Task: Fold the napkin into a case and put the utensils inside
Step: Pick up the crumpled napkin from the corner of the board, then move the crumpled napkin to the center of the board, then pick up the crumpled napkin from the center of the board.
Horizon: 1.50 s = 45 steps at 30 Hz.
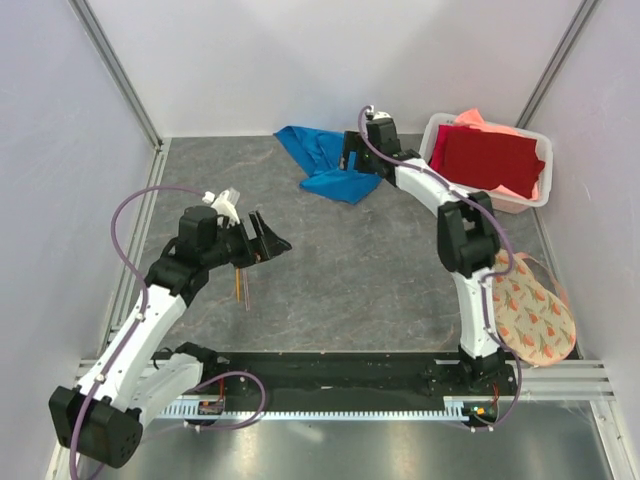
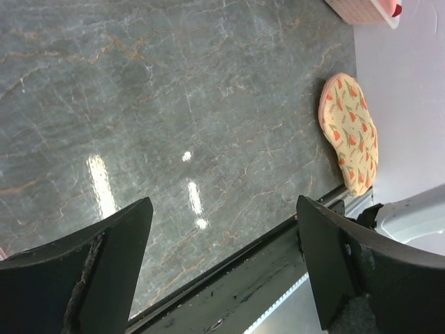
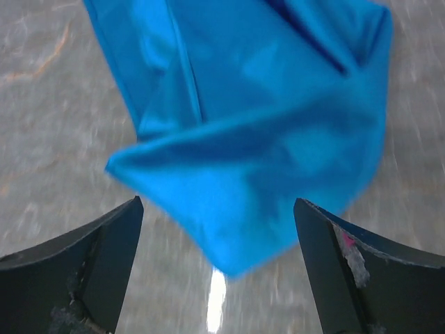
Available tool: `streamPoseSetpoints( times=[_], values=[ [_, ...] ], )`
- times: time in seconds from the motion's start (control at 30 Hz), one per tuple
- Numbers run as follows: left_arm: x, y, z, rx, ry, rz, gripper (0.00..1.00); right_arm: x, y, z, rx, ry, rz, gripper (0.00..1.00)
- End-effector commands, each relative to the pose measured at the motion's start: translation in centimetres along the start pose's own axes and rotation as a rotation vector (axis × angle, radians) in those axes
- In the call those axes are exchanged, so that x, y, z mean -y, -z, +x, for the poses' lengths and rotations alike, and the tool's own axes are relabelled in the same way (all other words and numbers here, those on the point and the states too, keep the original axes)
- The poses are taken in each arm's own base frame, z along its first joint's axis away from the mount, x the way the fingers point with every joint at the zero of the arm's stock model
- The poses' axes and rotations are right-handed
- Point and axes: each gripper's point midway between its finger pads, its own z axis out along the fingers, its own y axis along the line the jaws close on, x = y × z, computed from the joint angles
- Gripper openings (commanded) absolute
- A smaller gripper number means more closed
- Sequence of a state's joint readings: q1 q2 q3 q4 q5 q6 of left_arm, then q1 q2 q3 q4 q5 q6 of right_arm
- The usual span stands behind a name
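Note:
The napkin (image 1: 322, 162) is a bright blue cloth lying crumpled at the back middle of the table. My right gripper (image 1: 353, 158) is at its right edge, open. In the right wrist view a corner of the napkin (image 3: 257, 118) lies between the spread fingers of my right gripper (image 3: 219, 271), which grip nothing. The utensils (image 1: 241, 286), thin orange-brown sticks, lie on the table at the left. My left gripper (image 1: 272, 236) hovers just above and behind them, open and empty. In the left wrist view my left gripper (image 2: 222, 271) points across bare table toward the right.
A white basket (image 1: 436, 128) at the back right holds a dark red cloth (image 1: 487, 158) and a salmon-pink cloth (image 1: 478, 119). A floral mat (image 1: 535, 312) lies at the right edge beside the right arm; in the left wrist view the mat (image 2: 350, 132) also shows. Walls enclose three sides.

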<state>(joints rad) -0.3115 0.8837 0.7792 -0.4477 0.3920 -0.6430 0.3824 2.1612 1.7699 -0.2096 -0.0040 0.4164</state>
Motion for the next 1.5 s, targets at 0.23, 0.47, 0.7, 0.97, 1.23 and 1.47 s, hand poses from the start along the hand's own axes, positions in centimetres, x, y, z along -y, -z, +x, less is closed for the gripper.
streamPoseSetpoints(
  times=[0.23, 0.47, 0.7, 0.97, 1.23, 1.47],
  values=[
    [-1.7, -5.0, -0.7, -0.098, -0.027, -0.051, 0.85, 2.3, -7.5, 4.6, -0.105, 0.201, 0.124, 0.92],
    [-0.7, -4.3, 0.3, -0.206, 0.133, -0.082, 0.84, -1.2, -4.4, 8.8, -0.265, 0.232, 0.045, 0.43],
    [0.2, -2.9, 1.9, -0.292, 0.267, -0.106, 0.87, -5.0, 5.6, 11.4, -0.423, -0.001, -0.114, 0.07],
    [-2.5, -3.6, 1.5, -0.275, 0.271, -0.274, 0.88, -7.4, 15.9, 13.0, -0.493, -0.099, -0.300, 0.60],
    [-6.4, -7.9, -1.8, -0.257, 0.199, -0.457, 0.86, -3.2, 14.0, 10.0, -0.452, 0.085, -0.088, 0.87],
    [-11.0, -13.4, -3.5, -0.302, 0.203, -0.524, 0.84, -1.6, 9.6, 7.4, -0.407, 0.123, -0.009, 0.94]
  ],
)
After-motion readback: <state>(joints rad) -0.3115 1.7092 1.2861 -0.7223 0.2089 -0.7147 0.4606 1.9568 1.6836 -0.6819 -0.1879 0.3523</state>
